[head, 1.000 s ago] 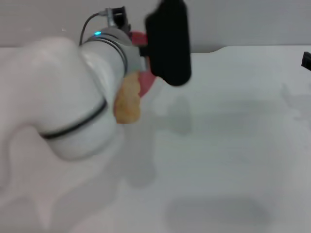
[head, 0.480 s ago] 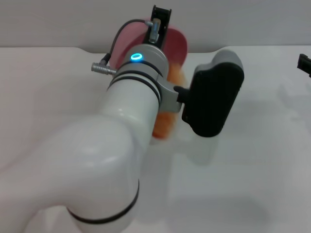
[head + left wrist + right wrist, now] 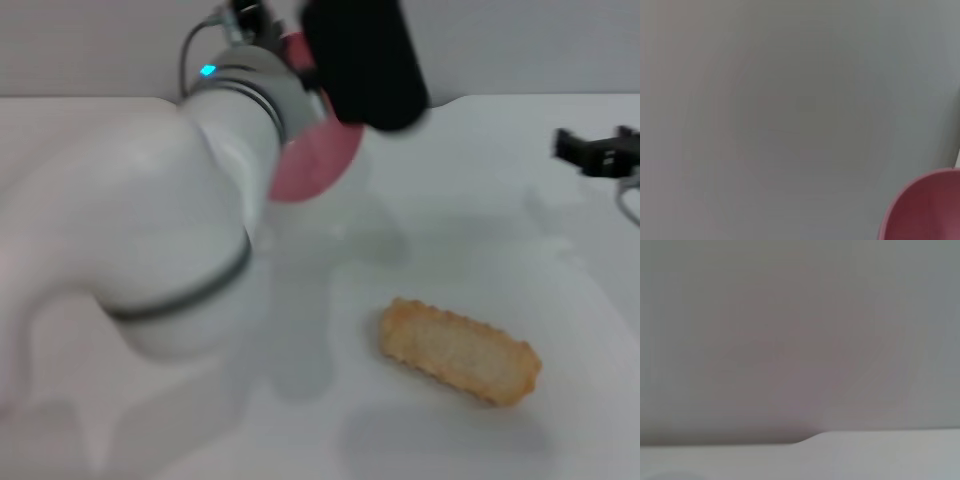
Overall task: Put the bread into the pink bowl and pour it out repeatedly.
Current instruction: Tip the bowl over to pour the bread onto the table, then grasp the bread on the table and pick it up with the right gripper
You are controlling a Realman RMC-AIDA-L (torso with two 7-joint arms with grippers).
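Note:
The bread [image 3: 460, 352] lies flat on the white table [image 3: 560, 280] at the front right, pale side up, with nothing touching it. Well behind it and to its left, the pink bowl [image 3: 315, 160] hangs tilted above the table at the end of my left arm. My left gripper [image 3: 298, 48] holds the bowl by its rim, mostly hidden behind the black wrist housing [image 3: 362, 60]. In the left wrist view part of the pink bowl [image 3: 925, 207] shows against a grey wall. My right gripper [image 3: 600, 150] hovers at the far right edge, apart from the bread.
My bulky white left arm [image 3: 140, 220] fills the left half of the head view and hides the table behind it. A grey wall [image 3: 520, 40] runs behind the table's back edge [image 3: 810, 439].
The bread has dropped out of the bowl and landed on the table at the front right. My left arm has swung round with the bowl. The right gripper has moved inward slightly.

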